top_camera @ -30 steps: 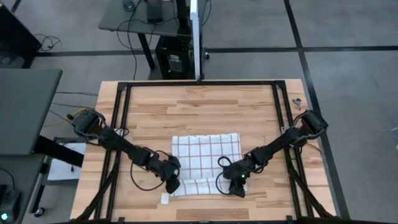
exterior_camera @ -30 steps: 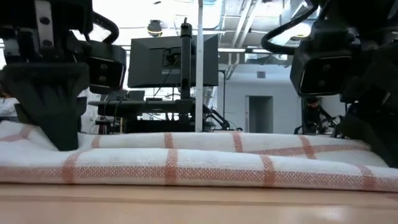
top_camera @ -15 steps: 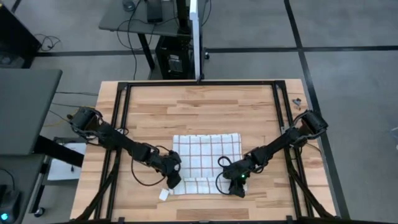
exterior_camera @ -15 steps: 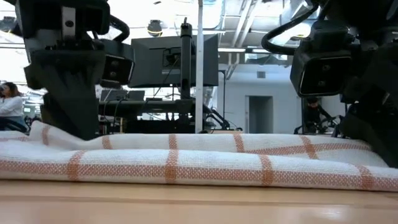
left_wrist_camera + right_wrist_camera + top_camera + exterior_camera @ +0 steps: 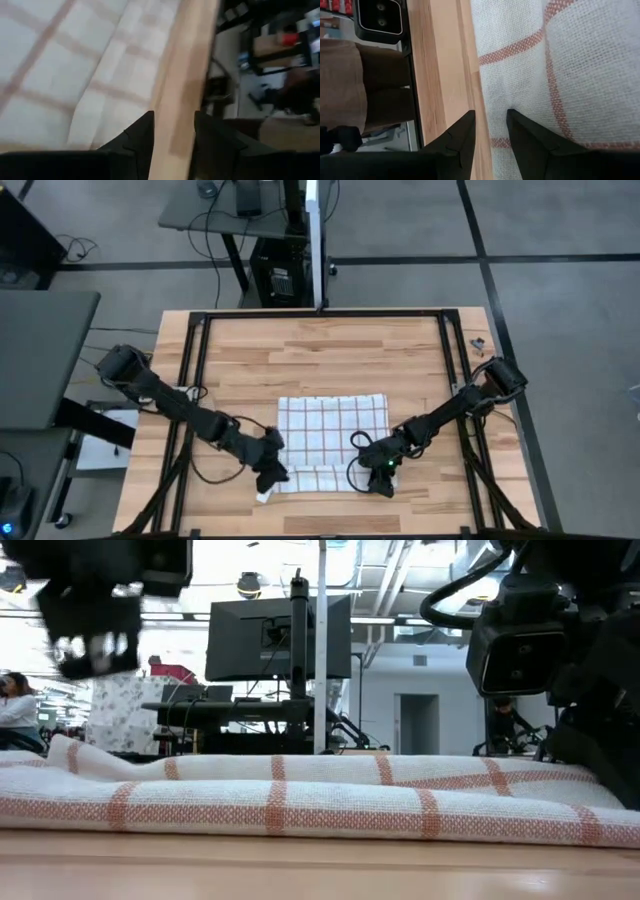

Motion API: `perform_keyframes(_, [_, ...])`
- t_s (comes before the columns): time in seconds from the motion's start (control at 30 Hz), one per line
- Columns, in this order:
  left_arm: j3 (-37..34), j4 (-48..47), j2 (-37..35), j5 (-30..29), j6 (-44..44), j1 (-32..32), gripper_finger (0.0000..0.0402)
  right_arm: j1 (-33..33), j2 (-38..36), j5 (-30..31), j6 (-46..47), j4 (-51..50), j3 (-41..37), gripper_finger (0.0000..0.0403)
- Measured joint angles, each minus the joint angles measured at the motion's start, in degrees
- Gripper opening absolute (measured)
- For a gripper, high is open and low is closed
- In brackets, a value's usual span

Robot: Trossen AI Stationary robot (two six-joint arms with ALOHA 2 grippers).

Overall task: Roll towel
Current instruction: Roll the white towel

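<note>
The towel, white with red-brown grid lines, lies flat on the wooden table. Its near edge is turned over into a low roll. My left gripper hangs open above the roll's left end, clear of the cloth. It shows blurred and high in the low view. My right gripper is low at the roll's right end. Its fingers stand apart, with the towel's edge just ahead of the gap. My right gripper points down at a slant from the table's right at the towel's right edge. Whether its fingers touch the cloth I cannot tell, because its own body hides their ends. The towel there lies on the table.
A tiny white scrap lies on the table by the roll's left end. Black frame rails run along the table's sides. A small object sits at the far right. A monitor stand and a person are beyond the table.
My left gripper has opened and let go of the roll's left end. It has then risen well clear of the towel and drawn slightly toward the table's left edge. The cloth's left end has sprung up a little and stays on the table.
</note>
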Motion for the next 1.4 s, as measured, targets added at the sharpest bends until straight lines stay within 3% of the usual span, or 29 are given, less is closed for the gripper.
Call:
perform_keyframes(0.13, [0.0,3.7,6.0,2.8,-1.4,-0.6,0.0122,0.0,0.0,0.0,0.0,0.0,0.0,0.0111])
perform_keyframes(0.3, [0.0,2.8,8.5,-0.4,-2.0,1.0,0.0122,0.0,0.0,0.0,0.0,-0.1,0.0,0.0111])
perform_keyframes(0.67, [0.2,-5.8,8.5,-8.2,-6.4,3.7,0.0122,0.0,0.0,0.1,0.4,-0.5,0.0,0.0111])
perform_keyframes(1.0, [0.1,-0.6,2.9,-8.9,-2.4,3.4,0.0122,0.0,-5.5,1.5,0.4,-0.8,1.5,0.0111])
perform_keyframes(1.17, [0.1,-0.3,1.5,-8.8,1.3,3.3,0.0122,0.1,-8.0,10.5,-1.4,-0.6,1.7,0.011])
perform_keyframes(1.27, [0.1,-0.1,2.6,-7.4,1.2,3.1,0.0122,0.0,-6.0,11.8,-0.7,-0.3,1.7,0.0093])
perform_keyframes(1.4, [0.1,1.7,4.4,-6.6,1.1,2.3,0.0122,0.7,-2.0,11.7,0.4,1.7,1.7,0.0039])
